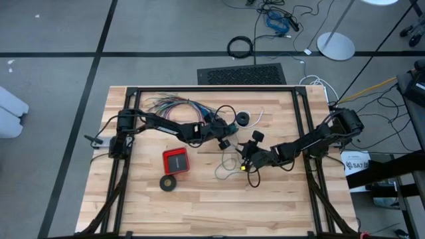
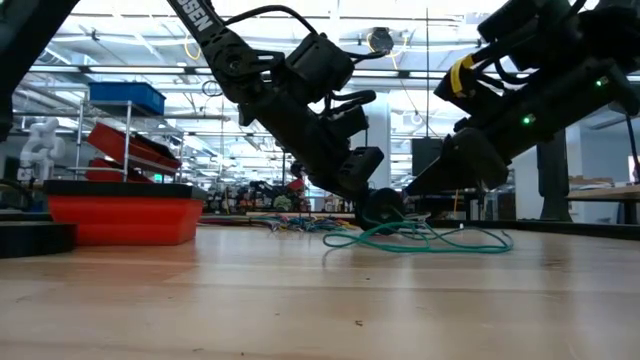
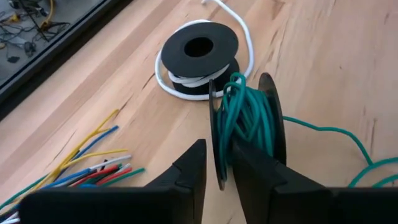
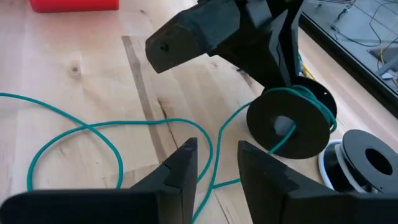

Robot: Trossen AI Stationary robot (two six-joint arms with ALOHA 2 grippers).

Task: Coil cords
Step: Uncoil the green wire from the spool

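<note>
The green wire (image 3: 249, 121) is lying partly wound on a black spool (image 3: 273, 118) standing mid-surface (image 1: 199, 206). The left pincer (image 3: 217, 165) is straddling one spool rim, slightly parted. The right pincer (image 4: 217, 162) is hovering open above loose wire.

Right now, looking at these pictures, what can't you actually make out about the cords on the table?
- Teal wire: its loose end. It runs off the edge in the right wrist view and is too thin to follow in the high view.
- White cord: its far end, cut off by the edge of the left wrist view.
- White cord's spool: partly cut off by the edge of the right wrist view.
</note>
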